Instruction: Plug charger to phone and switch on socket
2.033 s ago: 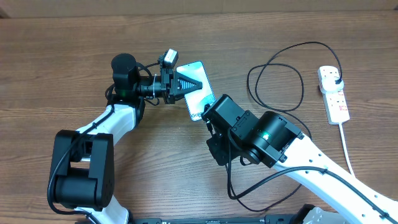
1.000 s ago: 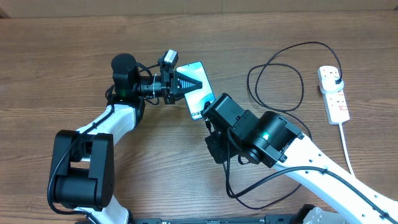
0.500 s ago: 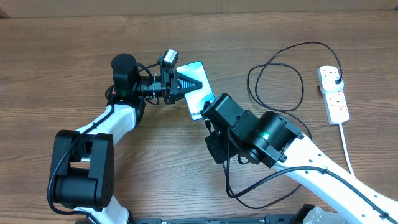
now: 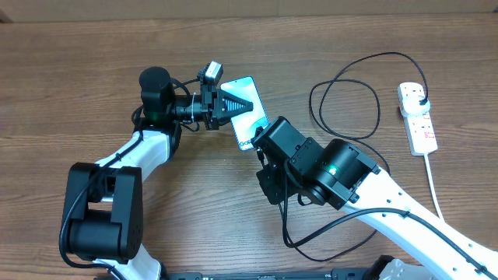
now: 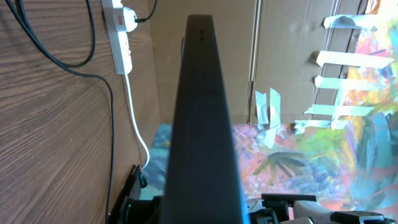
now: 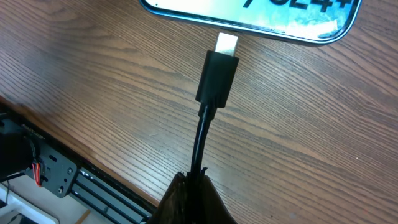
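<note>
The phone point(image 4: 250, 117) is held above the wooden table with its light teal screen up; in the left wrist view it shows edge-on as a dark bar point(image 5: 202, 124), and in the right wrist view its lower edge shows point(image 6: 249, 15). My left gripper point(image 4: 243, 105) is shut on the phone's side. My right gripper point(image 6: 194, 186) is shut on the black charger cable point(image 6: 200, 146); its connector tip point(image 6: 226, 43) sits just short of the phone's edge, a small gap showing. The cable point(image 4: 342, 85) loops to a white plug in the white power strip point(image 4: 419, 120).
The power strip's white cord point(image 4: 434, 183) runs down toward the table's right front. Cable loops lie between the right arm and the strip, and more cable point(image 4: 311, 241) trails under the right arm. The table's front edge and a frame point(image 6: 56, 171) show in the right wrist view.
</note>
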You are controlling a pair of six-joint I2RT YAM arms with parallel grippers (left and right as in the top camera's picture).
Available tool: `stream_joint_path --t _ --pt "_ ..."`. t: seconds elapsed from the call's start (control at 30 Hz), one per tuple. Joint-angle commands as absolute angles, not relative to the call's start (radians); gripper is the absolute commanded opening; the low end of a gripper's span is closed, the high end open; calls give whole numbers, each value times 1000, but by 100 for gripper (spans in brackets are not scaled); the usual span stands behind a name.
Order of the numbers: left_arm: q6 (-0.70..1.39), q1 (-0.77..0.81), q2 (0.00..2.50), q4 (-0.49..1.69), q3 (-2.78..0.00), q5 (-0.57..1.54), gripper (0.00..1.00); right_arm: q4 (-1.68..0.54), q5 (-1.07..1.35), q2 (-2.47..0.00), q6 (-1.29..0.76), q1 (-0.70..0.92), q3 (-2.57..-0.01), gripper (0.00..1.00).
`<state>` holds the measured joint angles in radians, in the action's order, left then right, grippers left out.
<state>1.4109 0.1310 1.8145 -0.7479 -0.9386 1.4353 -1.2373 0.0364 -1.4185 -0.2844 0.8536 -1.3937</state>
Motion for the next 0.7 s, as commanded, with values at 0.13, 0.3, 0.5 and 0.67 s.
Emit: stream_joint_path --t 0.13,0.3,0.5,0.67 --pt "1438 133 1813 -756 -966 1469 4 -1235 27 -1416 -293 858 -1391 4" --pt "1437 133 1813 -756 -966 1479 4 -1231 27 -1416 -293 858 -1392 4" --pt "1437 133 1813 -756 -966 1490 4 -1217 27 -1416 -293 858 -1391 4" --pt "1437 133 1813 -756 -966 1490 4 -1216 27 -1416 -292 858 -1391 4"
